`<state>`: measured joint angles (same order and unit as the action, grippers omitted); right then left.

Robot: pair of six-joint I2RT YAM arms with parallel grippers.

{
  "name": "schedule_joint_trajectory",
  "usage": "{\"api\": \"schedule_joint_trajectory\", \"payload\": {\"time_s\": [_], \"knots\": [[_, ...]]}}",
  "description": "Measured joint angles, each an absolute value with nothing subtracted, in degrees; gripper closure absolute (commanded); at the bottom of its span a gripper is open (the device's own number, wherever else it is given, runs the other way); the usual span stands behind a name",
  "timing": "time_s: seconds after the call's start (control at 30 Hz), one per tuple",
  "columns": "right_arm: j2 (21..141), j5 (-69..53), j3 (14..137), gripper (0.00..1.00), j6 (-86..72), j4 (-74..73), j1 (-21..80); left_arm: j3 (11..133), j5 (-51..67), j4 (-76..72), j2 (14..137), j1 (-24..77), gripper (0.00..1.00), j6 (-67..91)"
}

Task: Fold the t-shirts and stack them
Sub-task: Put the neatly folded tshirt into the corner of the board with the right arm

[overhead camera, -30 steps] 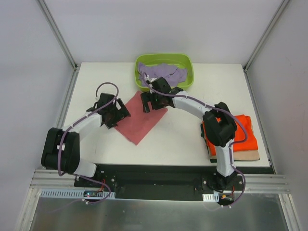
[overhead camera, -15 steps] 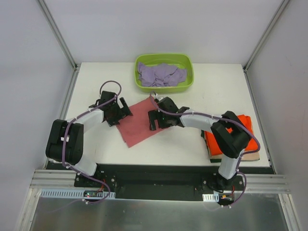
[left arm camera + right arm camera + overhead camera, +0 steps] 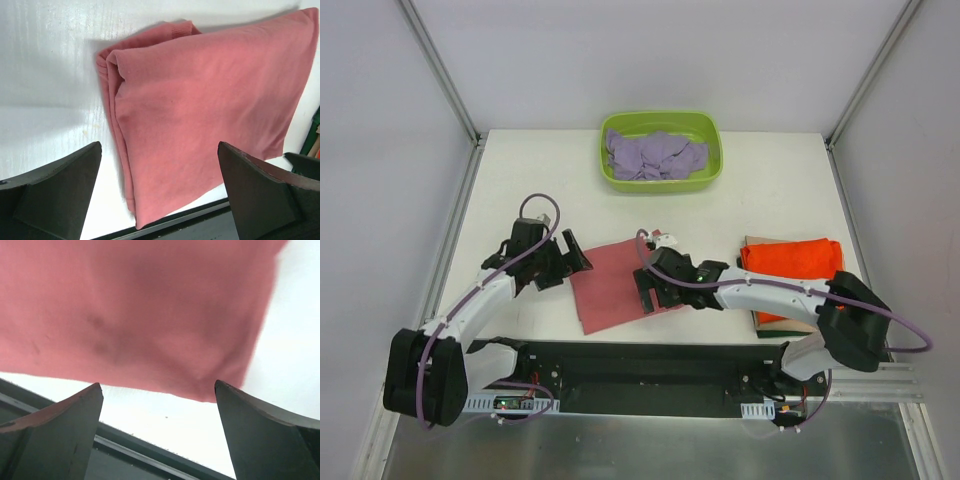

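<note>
The dusty salmon-red t-shirt (image 3: 612, 287) lies folded flat near the table's front edge. It fills the left wrist view (image 3: 200, 100) and the top of the right wrist view (image 3: 140, 310). My left gripper (image 3: 572, 262) is open and empty at the shirt's left edge, its jaws standing wide in the left wrist view (image 3: 160, 200). My right gripper (image 3: 652, 292) is open and empty over the shirt's right part, jaws wide over its near edge (image 3: 157, 435). The bright orange t-shirt (image 3: 792, 257) lies folded on the tan one (image 3: 772, 319) at the right. The lavender t-shirts (image 3: 655, 155) lie crumpled in the tub.
The lime-green tub (image 3: 712, 172) stands at the back centre. The black front rail (image 3: 650, 362) runs just beyond the salmon shirt's near edge and shows in both wrist views. Metal frame posts stand at the back corners.
Both arms have drawn back toward the near edge, and the salmon shirt has moved with them and turned. The right arm still covers the front part of the orange stack.
</note>
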<state>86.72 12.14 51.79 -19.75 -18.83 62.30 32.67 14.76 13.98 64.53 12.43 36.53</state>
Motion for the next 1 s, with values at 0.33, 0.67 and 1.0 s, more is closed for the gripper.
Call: {"api": "schedule_joint_trajectory", "payload": {"time_s": [0.33, 0.67, 1.0], "knots": [[83.15, 23.75, 56.53, 0.04, -16.58, -21.04, 54.83, 31.24, 12.82, 15.77, 62.96, 12.43, 0.12, 36.75], [97.17, 8.23, 60.1, 0.01, -12.38, -18.28, 46.0, 29.98, 12.86, 14.98, 68.25, 12.43, 0.37, 37.19], [103.94, 8.1, 65.25, 0.07, -11.62, -19.22, 45.98, 32.4, 12.51, 12.12, 75.4, 15.07, 0.71, 38.72]]}}
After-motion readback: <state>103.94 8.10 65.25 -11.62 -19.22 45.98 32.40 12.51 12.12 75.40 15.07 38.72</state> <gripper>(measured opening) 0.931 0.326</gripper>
